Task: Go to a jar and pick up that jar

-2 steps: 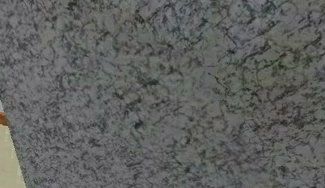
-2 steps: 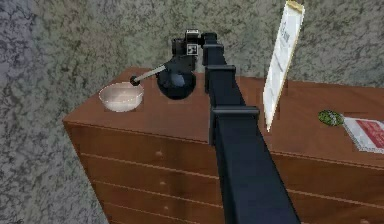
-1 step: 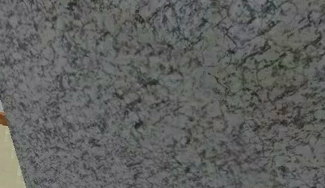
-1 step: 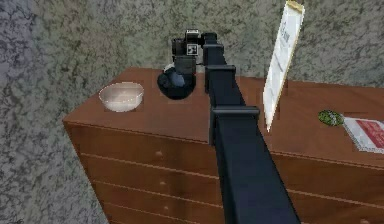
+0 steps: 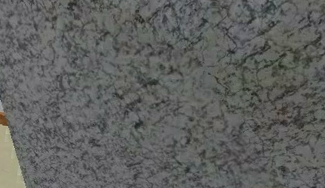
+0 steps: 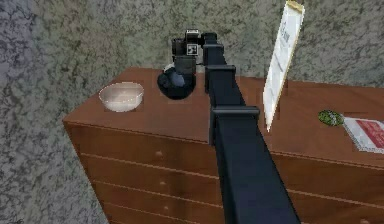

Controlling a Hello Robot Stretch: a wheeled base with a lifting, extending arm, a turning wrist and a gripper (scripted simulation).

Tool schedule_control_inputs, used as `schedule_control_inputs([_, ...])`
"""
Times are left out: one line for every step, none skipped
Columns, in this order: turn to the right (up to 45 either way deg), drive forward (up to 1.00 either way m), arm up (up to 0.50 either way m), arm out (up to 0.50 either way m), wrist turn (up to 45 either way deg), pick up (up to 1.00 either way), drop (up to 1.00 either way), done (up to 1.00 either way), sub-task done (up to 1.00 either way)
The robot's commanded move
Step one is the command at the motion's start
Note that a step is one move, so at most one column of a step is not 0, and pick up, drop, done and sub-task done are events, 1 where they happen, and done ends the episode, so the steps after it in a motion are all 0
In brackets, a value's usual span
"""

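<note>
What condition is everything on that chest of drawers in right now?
dresser: drawers all shut.
bowl: upright on the top, looks empty.
dark round thing: sitting on the top at the gripper.
gripper: cannot tell whether it holds anything.
tall white card: standing on end, tilted.
red and white book: lying flat, closed.
small green thing: too small to tell.

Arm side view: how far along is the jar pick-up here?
Done: the approach; the arm reaches across the wooden dresser. In hand: the end effector is at a dark round object, likely the jar, next to a pale bowl; whether it holds anything cannot be told. Left: raising that object clear of the dresser top.
</note>
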Motion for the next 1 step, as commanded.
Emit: schedule_control_inputs([0.0, 0.00, 0.00, 0.00, 0.0, 0.00, 0.00, 1.00, 0.00])
